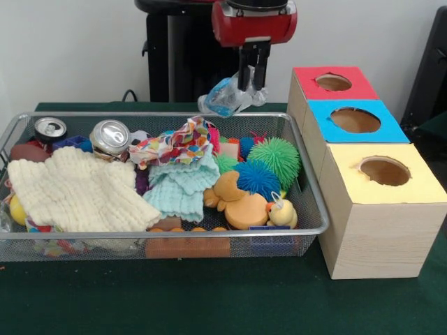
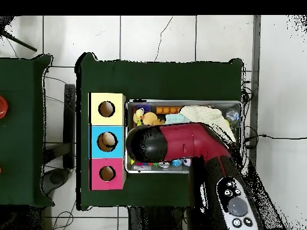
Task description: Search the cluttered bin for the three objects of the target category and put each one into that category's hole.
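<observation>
Clear crumpled plastic bottle (image 1: 227, 98) hangs gripped in the jaws of the gripper (image 1: 253, 78), at 12 o'clock above the wire bin (image 1: 318, 209).

The cluttered bin (image 1: 307, 230), a wide, shallow basket of silver wire mesh with a thick metal rim, sits flat on the green table just beside the row of three boxes (image 1: 383, 209) with red, blue and yellow holed tops. It is heaped with a cream knitted cloth, a mint cloth, a patterned cloth, two cans, spiky balls and orange and yellow rubber ducks.
</observation>
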`<control>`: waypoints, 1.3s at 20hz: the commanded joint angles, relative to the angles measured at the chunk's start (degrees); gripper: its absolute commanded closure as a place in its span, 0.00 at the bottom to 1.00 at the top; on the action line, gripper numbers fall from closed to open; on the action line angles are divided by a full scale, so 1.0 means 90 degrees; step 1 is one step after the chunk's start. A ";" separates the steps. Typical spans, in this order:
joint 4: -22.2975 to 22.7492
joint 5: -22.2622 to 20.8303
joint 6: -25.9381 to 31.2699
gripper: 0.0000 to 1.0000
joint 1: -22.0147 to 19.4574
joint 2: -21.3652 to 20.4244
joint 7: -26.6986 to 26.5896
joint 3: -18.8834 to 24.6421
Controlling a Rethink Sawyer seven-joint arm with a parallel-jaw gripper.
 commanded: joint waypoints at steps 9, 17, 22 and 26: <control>0.2313 0.0745 -0.1438 1.00 0.1297 -0.0787 0.2345 -0.1110; 0.2380 0.1242 -0.1999 1.00 0.1980 -0.0447 0.2631 -0.1574; 0.2075 0.1417 -0.2084 1.00 0.2135 -0.0184 0.2602 -0.1650; 0.1922 0.1570 -0.2054 1.00 0.2204 -0.0108 0.2599 -0.1664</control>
